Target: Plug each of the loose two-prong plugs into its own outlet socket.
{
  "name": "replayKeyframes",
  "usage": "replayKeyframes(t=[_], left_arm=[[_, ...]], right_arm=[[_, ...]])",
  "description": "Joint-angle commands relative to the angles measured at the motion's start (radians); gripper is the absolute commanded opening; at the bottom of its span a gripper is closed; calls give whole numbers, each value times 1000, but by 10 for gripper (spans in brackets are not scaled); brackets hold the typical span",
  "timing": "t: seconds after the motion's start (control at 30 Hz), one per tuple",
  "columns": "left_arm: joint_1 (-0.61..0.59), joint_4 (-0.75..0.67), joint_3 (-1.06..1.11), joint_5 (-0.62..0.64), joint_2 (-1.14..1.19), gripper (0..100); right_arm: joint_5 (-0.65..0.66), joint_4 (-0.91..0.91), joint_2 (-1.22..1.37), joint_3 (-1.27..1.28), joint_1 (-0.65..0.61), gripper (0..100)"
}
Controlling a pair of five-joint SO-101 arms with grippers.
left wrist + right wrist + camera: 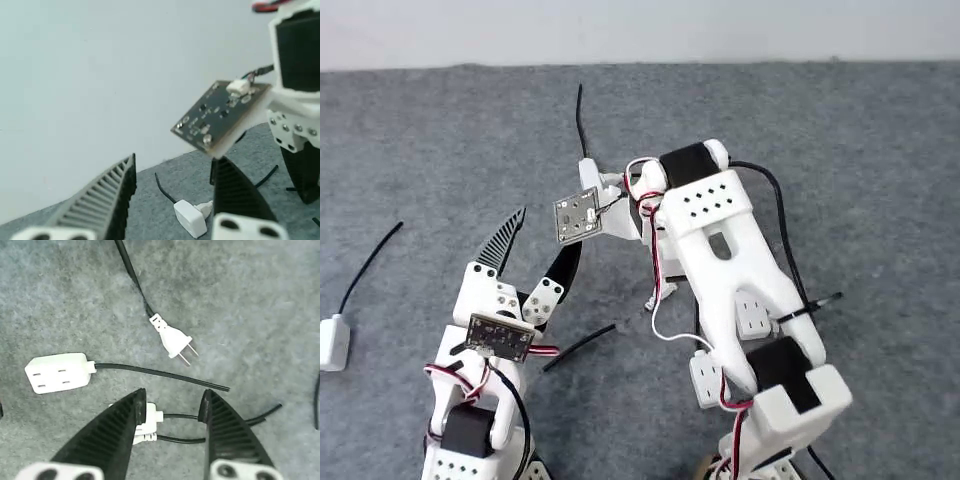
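Observation:
A white two-prong plug (172, 340) on a black cord lies flat on the grey carpet, ahead of my right gripper (173, 392). That gripper hangs open above the floor with nothing between its fingers. A white outlet block (57, 372) with several slots lies beside it, apart from the plug. Two more white plug bodies (145, 422) with cords lie just under one of its fingers (115, 435). My left gripper (175, 160) is open and empty, raised off the carpet, facing a white plug (190, 217). In the high view a white plug (588, 170) lies beside the right arm's wrist.
Another white outlet block (332, 340) sits at the left edge of the carpet, its cord trailing back. A further white block (705, 380) lies partly under the right arm (720, 250). The right arm's camera board (220, 115) hangs close in front of my left fingers. Loose black cords cross the floor.

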Motion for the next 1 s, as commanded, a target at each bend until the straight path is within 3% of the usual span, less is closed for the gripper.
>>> replayKeyframes(t=[0.0,0.33,0.63,0.83,0.97], left_arm=[[5,-29,-54,15,-15,236],[-6,-55,-54,14,-11,235],[-106,-103,-59,9,-11,235],[-129,-98,-56,-126,-11,235],[-224,-97,-31,-164,-12,235]], right_arm=[[-15,28,-87,-21,-7,184],[-74,27,-101,-15,-4,184],[-164,-53,-22,-15,-4,184],[-172,-56,42,-18,-8,184],[-169,-47,56,-11,-8,184]])
